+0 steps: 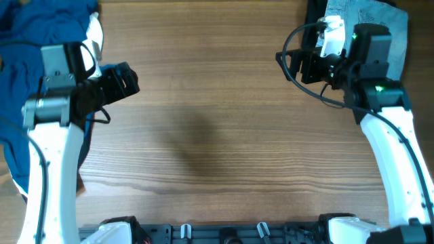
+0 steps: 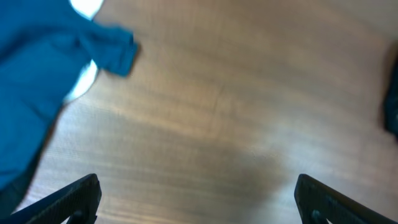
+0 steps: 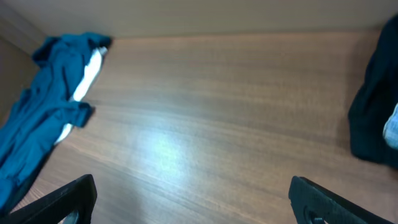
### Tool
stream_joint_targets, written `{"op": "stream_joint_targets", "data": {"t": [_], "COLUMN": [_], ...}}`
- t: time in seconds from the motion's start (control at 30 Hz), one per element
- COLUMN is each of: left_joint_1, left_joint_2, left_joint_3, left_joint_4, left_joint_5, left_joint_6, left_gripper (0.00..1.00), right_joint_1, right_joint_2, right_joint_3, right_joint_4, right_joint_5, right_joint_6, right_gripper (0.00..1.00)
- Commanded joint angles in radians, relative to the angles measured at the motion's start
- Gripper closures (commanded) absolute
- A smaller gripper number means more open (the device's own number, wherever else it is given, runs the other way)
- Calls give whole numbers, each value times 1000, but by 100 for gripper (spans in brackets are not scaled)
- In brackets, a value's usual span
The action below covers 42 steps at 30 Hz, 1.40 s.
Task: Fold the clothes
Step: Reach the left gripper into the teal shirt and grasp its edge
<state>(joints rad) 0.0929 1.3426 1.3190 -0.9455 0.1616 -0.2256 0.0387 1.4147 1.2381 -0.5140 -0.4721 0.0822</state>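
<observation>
Two robot arms hang over a wooden table (image 1: 217,135), and neither holds anything. We see the left arm (image 1: 47,163) rise from the near edge and bend at the elbow. It carries the left gripper (image 1: 132,81) out toward the middle of the table, jaws spread wide with nothing between them. From its wrist camera, the two black fingers (image 2: 74,205) sit far apart in the bottom corners, with only bare wood between them. The blue shirt (image 2: 37,81) lies crumpled ahead and to the left of this gripper, clear of the left finger. A strip of white garment (image 2: 84,84) shows from under the shirt's edge. On the other side, the right arm (image 1: 397,156) reaches up from the near edge and turns its wrist inward. The right gripper (image 1: 302,64) faces the left one across the wood, the two well apart. Its jaws also stand at full spread and grip nothing. From the right wrist camera, the blue shirt lies far ahead and to the left of that gripper, strung along the table's edge with the white garment tucked against it. A dark garment (image 3: 373,106) sits near the gripper's right side, touching neither finger. A pale blue scrap (image 3: 392,130) at that garment's edge is too blurred for us to name.
</observation>
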Motion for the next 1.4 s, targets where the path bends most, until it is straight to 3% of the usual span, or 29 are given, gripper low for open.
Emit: {"op": "stream_joint_targets", "data": {"t": [0.0, 0.2, 0.33, 0.4, 0.53, 0.63, 0.87, 0.9, 0.97, 1.03, 1.13, 1.23, 1.37], "left_joint_1": [94, 388, 468, 473, 470, 466, 433, 431, 431, 430, 428, 420, 393], "left_joint_2": [72, 195, 357, 443, 563, 621, 638, 640, 640, 641, 654, 634, 544], "left_joint_3": [19, 14, 14, 14, 14, 14, 14, 14, 13, 8, 7, 11, 11], "left_joint_4": [-28, -72, 14, 144, 320, 388, 412, 412, 407, 404, 388, 351, 272], "left_joint_5": [-8, -184, -194, -188, -47, 51, 51, 51, 51, 51, 52, 74, 162], "left_joint_6": [40, 40, 77, 139, 293, 301, 301, 301, 301, 300, 293, 191, 157], "left_gripper": [0, 3, 4, 7, 22, 29, 39, 44, 65, 72, 96, 96, 96], "right_joint_1": [3, 3, 3, 3, 3, 3, 3, 3, 3, 3, 3, 3, 3], "right_joint_2": [35, 51, 87, 111, 146, 147, 147, 147, 147, 147, 147, 147, 147], "right_joint_3": [28, 27, 26, 23, 23, 23, 23, 23, 23, 23, 23, 23, 23], "right_joint_4": [0, -6, -16, -15, -19, -18, -19, -19, -19, -19, -22, -22, -23], "right_joint_5": [-27, -27, -27, -26, -27, -27, -23, -23, -23, -23, -23, -24, -25], "right_joint_6": [26, 23, 23, 23, 26, 26, 26, 26, 25, 26, 26, 26, 27], "right_gripper": [0, 0, 0, 0, 0, 1, 0, 0, 0, 0, 0, 0, 1]}}
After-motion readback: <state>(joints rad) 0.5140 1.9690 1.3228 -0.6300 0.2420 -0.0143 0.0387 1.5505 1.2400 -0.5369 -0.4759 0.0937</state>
